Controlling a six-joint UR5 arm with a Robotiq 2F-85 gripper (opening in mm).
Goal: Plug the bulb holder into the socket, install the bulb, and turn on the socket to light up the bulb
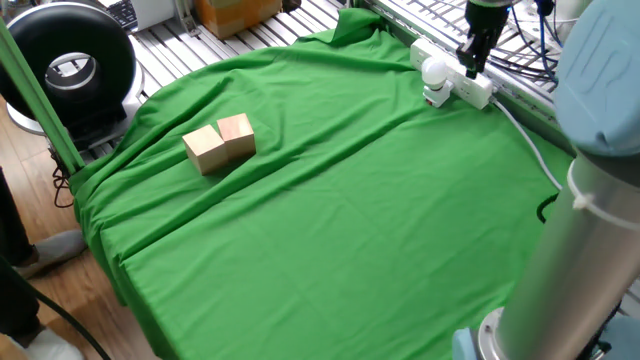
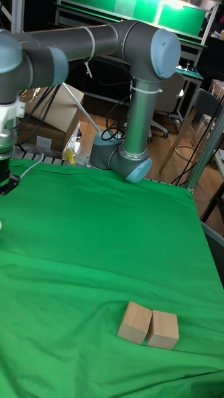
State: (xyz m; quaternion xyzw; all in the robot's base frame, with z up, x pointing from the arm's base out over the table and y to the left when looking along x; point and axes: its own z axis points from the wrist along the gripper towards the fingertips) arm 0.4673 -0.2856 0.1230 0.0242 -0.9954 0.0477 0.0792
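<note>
Bulb [image 1: 434,71] sits in the holder [image 1: 434,96], which is plugged into the middle of the socket [image 1: 462,78]. Socket lies at the far right edge of the green cloth [image 1: 330,210] on the counter, its white cable [image 1: 525,137] trailing off the right end. End effector [image 1: 474,66] points down onto the socket, just right of the bulb; fingers are mostly closed. Two wooden blocks [image 1: 220,142], touching, lie well left of the socket.

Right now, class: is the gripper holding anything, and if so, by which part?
Nothing appears held. The gripper is poised over the socket, beside the bulb, which sits installed; its fingers are mostly closed.
</note>
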